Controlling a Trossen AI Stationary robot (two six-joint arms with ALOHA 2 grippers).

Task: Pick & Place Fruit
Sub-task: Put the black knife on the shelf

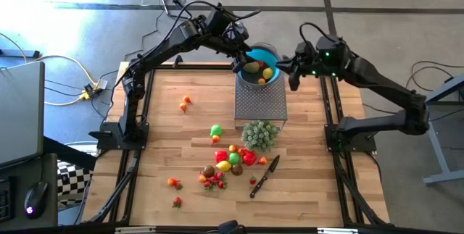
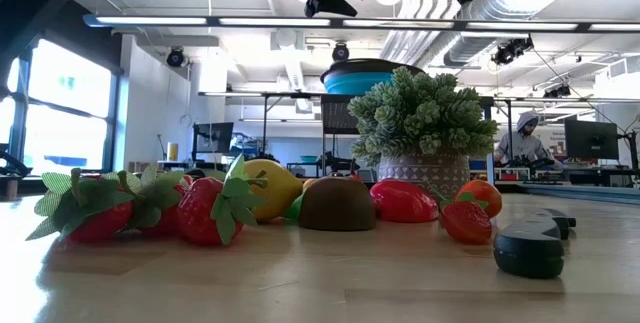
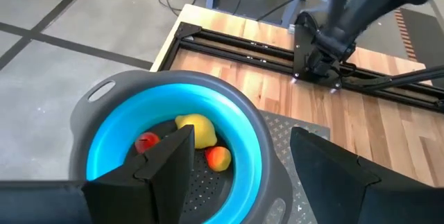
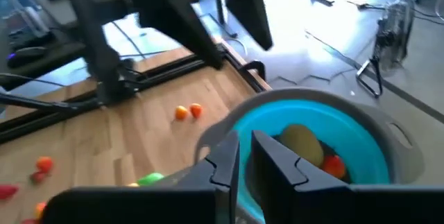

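Strawberries (image 2: pixel 190 208) and other fruit (image 1: pixel 230 163) crowd the desk's near middle; a few pieces lie in the blue bowl (image 1: pixel 259 55) at the far edge. Left gripper (image 1: pixel 238 61), jaws released and empty, hangs over the bowl; right gripper (image 1: pixel 293 79), jaws clenched empty, hangs beside it.

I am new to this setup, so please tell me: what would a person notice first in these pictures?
The blue bowl at the table's far edge, already holding a few fruits, with the left gripper and right gripper on either side. Then the colourful fruit pile near the front, beside a bushy green cluster.
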